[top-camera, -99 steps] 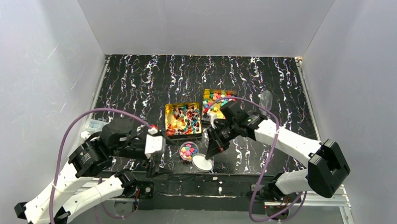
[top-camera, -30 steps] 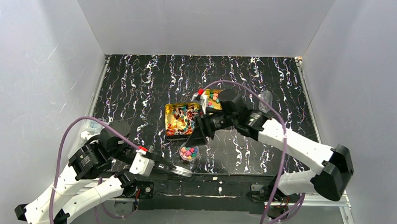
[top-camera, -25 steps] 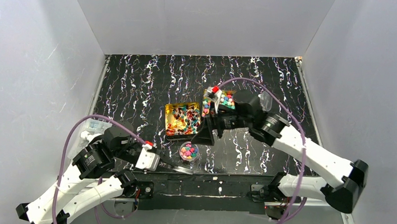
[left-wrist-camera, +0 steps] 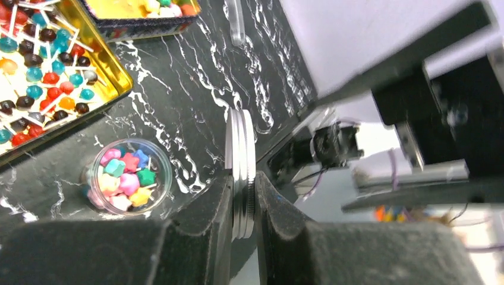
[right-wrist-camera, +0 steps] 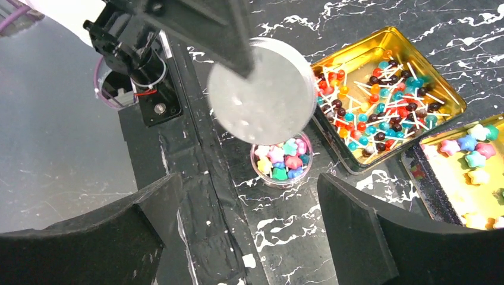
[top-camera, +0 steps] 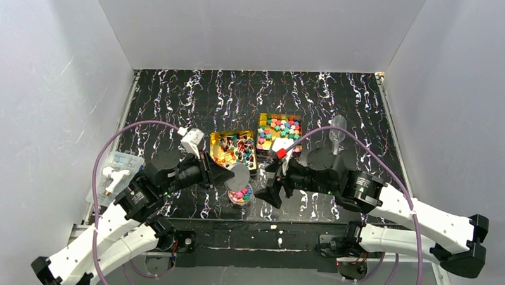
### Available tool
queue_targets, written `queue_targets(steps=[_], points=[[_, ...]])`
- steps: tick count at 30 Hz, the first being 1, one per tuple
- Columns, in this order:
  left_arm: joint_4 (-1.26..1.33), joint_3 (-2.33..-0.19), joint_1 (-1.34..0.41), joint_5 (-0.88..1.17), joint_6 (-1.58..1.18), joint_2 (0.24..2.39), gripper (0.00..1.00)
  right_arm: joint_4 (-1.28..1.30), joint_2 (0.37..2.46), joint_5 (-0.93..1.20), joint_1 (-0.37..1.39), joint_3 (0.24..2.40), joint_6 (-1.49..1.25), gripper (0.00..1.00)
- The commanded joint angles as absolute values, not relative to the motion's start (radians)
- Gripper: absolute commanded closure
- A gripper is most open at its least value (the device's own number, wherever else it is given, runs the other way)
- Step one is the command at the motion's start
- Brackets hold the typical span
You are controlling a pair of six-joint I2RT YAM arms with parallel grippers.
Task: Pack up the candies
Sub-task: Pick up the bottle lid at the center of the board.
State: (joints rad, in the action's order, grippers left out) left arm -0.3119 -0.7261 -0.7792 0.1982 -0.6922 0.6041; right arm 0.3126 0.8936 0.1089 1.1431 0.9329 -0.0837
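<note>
Now the left gripper [left-wrist-camera: 242, 190], clamped on the lid [left-wrist-camera: 240, 155], has lifted it from low in front of the jar [right-wrist-camera: 280, 184] to well above it. The candies [right-wrist-camera: 279, 161] sit inside. The right gripper [right-wrist-camera: 252, 202] — jaws wide apart, empty — has backed off to the jar's right. Passing it the lid looks next.

A robotics lab test cell: 3 plain white walls [top-camera: 260, 29] box in a black marbled desk [top-camera: 175, 102]; left arm [top-camera: 94, 248] and right arm [top-camera: 425, 215], trailing purple cables [top-camera: 149, 122], are bolted at the frame's bottom.
</note>
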Motion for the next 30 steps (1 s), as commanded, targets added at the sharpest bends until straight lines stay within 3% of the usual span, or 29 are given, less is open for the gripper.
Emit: queue_targets(steps=[1,8,23,30], points=[[-0.09,-0.556,-0.63,0.35,-1.008,0.542,1.0,0.284,0.901,-0.101,1.26,0.909,-0.046,0.08],[0.089,-0.437,-0.526,0.494,-1.174,0.503,1.0,0.106,0.83,-0.196,1.35,0.781,-0.076,0.04],[0.259,-0.285,-0.518,0.521,-1.343,0.351,1.0,-0.229,0.781,-0.315,1.347,0.629,-0.66,0.16],[0.335,-0.253,-0.519,0.531,-1.387,0.321,1.0,-0.266,0.733,-0.362,1.34,0.57,-0.868,0.22]])
